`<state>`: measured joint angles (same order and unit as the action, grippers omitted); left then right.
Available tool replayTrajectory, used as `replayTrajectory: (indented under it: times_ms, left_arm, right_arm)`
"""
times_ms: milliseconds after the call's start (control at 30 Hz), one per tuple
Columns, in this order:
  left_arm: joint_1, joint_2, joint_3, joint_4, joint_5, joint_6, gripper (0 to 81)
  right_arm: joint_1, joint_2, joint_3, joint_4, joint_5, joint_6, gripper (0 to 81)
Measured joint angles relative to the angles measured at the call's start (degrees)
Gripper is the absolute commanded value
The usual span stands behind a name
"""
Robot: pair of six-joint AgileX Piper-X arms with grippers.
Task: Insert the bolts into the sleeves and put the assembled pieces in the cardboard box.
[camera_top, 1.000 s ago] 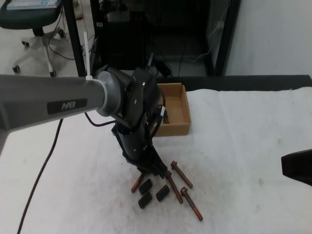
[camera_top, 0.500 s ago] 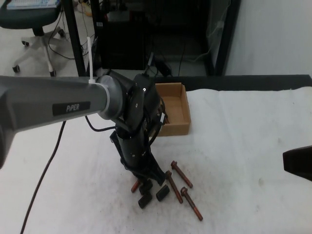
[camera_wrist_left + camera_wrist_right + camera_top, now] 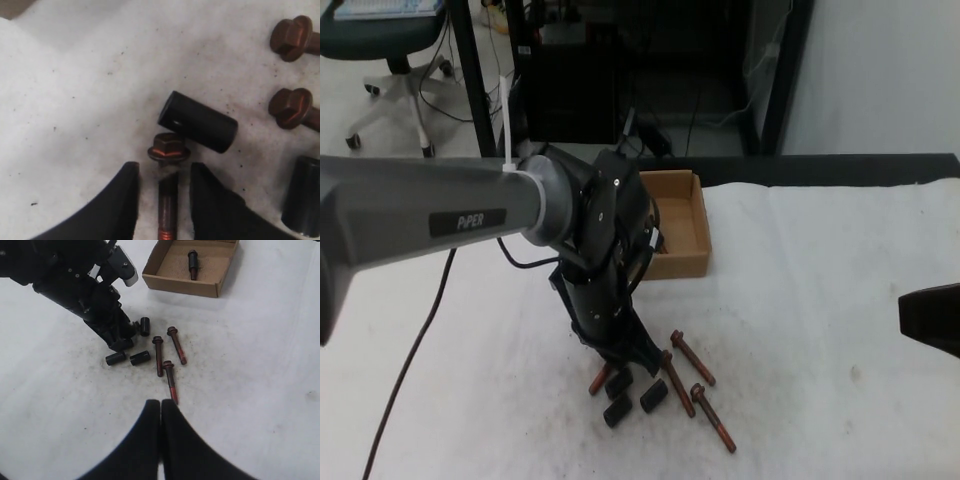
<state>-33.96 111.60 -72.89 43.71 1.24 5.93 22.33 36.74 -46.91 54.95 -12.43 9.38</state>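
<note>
The bolt (image 3: 169, 148) lies at lower centre of the high view. Its shank runs between the fingers of the left gripper (image 3: 165, 172), which stand open just wider than it, holding nothing. They should close on the shank behind the head, because a black sleeve (image 3: 197, 121) touches the head. More bolts (image 3: 677, 383) and sleeves (image 3: 653, 395) crowd in just right. The cardboard box (image 3: 675, 265) at frame centre holds one finished piece (image 3: 192, 262). The right gripper (image 3: 160, 405) is pinched shut and empty.

Coppery metal bolt (image 3: 169, 147), dull sheen, threaded shank; at one o'clock of its head a smooth black sleeve (image 3: 197, 121), faintly glossy. Matt brown cardboard box (image 3: 182, 285). White cloth (image 3: 820, 300), matt, dirt-speckled
</note>
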Motion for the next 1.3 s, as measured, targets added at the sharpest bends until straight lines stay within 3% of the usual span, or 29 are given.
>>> replayTrajectory:
  times_ms: [267, 333, 400, 433, 633, 900, 1033, 1167, 1300]
  left_arm:
    - [0.0, 1.0, -0.7, 1.2, 0.4, -1.2, 30.3]
    - [0.0, 1.0, -0.7, 0.9, 0.4, -1.2, 22.0]
    - [0.0, 1.0, -0.7, 0.6, 0.4, -1.2, 3.7]
    - [0.0, 1.0, -0.7, 0.5, 0.4, -1.2, 0.2]
    - [0.0, 0.8, -0.7, 0.5, -0.3, -1.8, 0.3]
    - [0.8, -7.9, 0.1, 0.5, -10.6, -0.3, 0.3]
    - [3.3, -16.0, 0.1, -0.2, -11.8, 0.1, 0.3]
    - [6.9, -25.3, 0.1, -0.7, -11.7, 0.1, 0.3]
    - [11.3, -34.4, 0.1, -0.5, -7.3, -2.1, 0.3]
  right_arm:
    - [0.0, 0.0, 0.0, 0.0, 0.0, -0.1, 0.4]
    - [0.0, 0.0, 0.0, 0.0, 0.0, -0.1, 0.4]
    - [0.0, 0.0, 0.0, 0.0, 0.0, -0.1, 0.4]
    - [0.0, 0.0, 0.0, 0.0, 0.0, -0.1, 0.4]
    - [0.0, 0.0, 0.0, 0.0, 0.0, -0.1, 0.4]
    - [0.0, 3.2, 0.0, -1.7, 0.0, -1.1, 0.4]
    - [0.0, 8.9, 0.0, -7.6, -0.4, -1.4, 0.4]
    - [0.0, 17.8, -0.2, -12.8, -5.4, -1.6, 0.2]
    - [0.0, 28.5, -2.3, -16.5, -9.3, -1.6, 2.4]
